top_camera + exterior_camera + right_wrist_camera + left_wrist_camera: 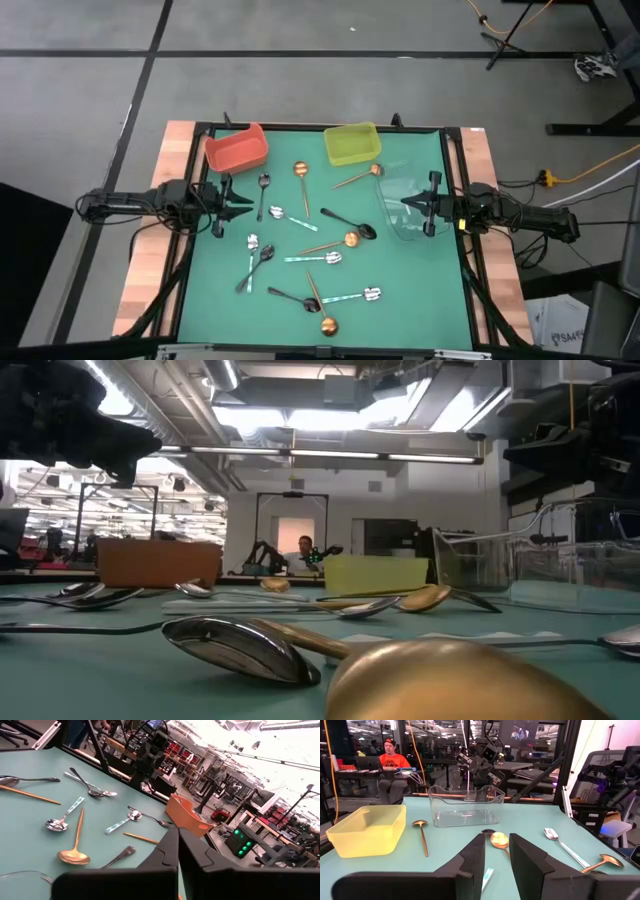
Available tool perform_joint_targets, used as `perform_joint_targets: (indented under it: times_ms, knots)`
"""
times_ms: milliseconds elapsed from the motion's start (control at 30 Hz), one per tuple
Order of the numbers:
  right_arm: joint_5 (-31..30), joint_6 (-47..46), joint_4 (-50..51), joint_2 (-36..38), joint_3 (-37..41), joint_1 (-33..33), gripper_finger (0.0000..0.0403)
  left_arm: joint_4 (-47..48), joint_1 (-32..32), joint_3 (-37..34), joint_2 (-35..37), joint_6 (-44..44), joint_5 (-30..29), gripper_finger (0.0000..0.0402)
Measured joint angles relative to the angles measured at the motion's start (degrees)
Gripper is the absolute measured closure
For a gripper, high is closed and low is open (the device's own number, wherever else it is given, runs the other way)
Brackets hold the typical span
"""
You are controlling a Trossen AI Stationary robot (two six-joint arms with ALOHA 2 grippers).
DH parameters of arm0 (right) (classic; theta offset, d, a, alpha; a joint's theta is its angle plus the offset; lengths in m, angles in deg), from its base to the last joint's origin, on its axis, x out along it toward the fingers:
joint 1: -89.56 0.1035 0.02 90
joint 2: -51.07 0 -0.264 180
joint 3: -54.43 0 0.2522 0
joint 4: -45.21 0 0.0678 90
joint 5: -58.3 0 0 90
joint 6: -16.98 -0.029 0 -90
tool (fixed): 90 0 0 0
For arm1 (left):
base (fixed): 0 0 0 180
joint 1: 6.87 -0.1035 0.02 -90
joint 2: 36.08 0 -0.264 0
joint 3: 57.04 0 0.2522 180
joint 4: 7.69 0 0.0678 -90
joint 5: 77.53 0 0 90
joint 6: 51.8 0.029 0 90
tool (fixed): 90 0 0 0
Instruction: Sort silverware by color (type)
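Spoons scattered on the green mat, both grippers held at the sides.

The spoons [300,255] are spread loose over the middle and near part of the green mat [400,310], none inside the red bin [237,150], the yellow-green bin [351,143] or the clear bin [405,205]. The left gripper [243,202] is kept at the left edge, beside the red bin, its jaws parted by a narrow gap and nothing is held. The right gripper [408,204] is seen over the clear bin, its fingers [165,851] almost closed, with nothing between them.
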Motion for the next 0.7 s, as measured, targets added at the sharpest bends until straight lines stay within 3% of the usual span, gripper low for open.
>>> perform_joint_targets:
  times_ms: [567, 700]
  knots:
    - [0.0, 0.0, 0.0, 0.0, 0.0, 0.0, 0.0402, 0.0, 0.0, 0.0, 0.0, 0.0, 0.0, 0.0319]
    - [-2.4, 0.0, 0.2, 0.0, 0.0, 0.0, 0.0402, 0.0, 0.0, 0.0, 0.0, 0.0, 0.0, 0.0319]
